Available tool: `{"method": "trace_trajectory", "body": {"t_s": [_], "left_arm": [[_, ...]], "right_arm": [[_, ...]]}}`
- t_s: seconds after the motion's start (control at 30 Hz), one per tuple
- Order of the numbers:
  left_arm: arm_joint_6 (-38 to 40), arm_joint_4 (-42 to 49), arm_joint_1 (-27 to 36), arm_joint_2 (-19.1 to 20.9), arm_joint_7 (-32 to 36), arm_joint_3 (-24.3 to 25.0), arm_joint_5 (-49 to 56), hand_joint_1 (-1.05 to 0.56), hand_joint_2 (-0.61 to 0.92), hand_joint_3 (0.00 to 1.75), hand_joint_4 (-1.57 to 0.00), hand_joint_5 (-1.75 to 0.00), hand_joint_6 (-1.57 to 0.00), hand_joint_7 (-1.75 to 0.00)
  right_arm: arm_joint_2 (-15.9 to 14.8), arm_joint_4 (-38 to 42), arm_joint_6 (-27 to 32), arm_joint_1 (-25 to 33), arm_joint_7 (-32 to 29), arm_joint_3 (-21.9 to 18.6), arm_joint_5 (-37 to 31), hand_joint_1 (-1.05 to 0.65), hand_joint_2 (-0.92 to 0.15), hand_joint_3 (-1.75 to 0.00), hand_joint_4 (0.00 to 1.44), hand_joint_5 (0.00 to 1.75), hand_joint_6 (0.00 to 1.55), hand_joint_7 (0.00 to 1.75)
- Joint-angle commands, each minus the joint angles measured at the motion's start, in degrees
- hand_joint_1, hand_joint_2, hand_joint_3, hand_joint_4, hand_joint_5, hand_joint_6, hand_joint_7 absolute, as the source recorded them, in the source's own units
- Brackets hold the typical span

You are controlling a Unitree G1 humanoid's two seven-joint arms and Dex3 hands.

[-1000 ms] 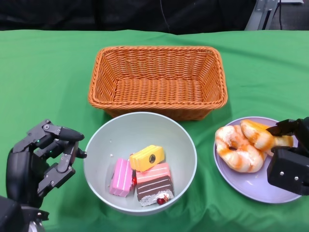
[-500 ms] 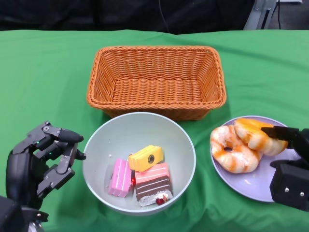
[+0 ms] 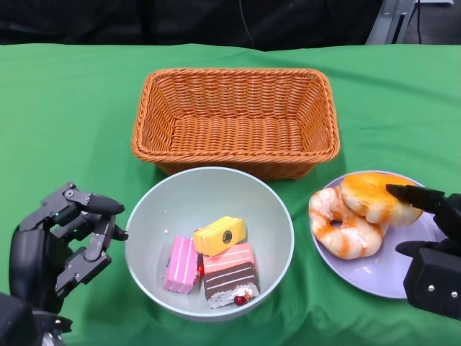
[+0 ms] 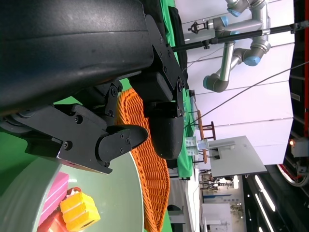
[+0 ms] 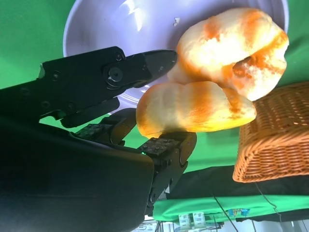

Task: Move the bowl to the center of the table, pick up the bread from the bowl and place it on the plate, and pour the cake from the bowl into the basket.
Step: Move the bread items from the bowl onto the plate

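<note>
left hand fingers curled, right hand fingers apart

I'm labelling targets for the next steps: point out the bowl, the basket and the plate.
bowl [image 3: 155, 216]: head view, bare inner wall on its left side.
basket [image 3: 234, 133]: head view, woven floor at its middle.
plate [image 3: 382, 267]: head view, bare lilac surface near the front rim.

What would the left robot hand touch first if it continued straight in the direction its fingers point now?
Probably the bowl. The left robot hand is beside the bowl's left rim with fingers aimed toward it, and nothing lies between them. Height is uncertain, so it could meet the rim or the outer wall.
</note>
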Motion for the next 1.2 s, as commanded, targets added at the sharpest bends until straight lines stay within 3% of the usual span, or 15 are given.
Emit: {"method": "trace_trajectory", "body": {"t_s": [0.03,0.43,1.2], "left_arm": [[-1.2,1.2,-0.7,1.1,-0.4,0.6,-0.7,-0.06,0.78,0.67,-0.74,-1.49,-0.85,-1.04],[-2.0,2.2,-0.9,1.4,-0.8,0.5,-0.5,-0.05,0.81,0.66,-0.74,-1.49,-0.84,-1.05],[-2.2,3.1,-1.0,1.6,-1.3,1.0,-1.0,-0.06,0.8,0.63,-0.74,-1.48,-0.85,-1.03]], "right_arm": [[0.1,-0.6,-1.0,1.3,0.2,-0.7,0.6,-0.89,-0.92,-0.41,0.49,0.01,0.46,0.0],[1.6,-0.8,-4.0,2.0,-1.3,-2.8,2.1,-0.93,-0.92,-0.54,0.58,0.03,0.52,0.02],[3.4,-0.3,-4.0,2.1,-5.1,-3.0,1.0,-0.92,-0.92,-0.45,0.58,0.0,0.52,0.0]]}}
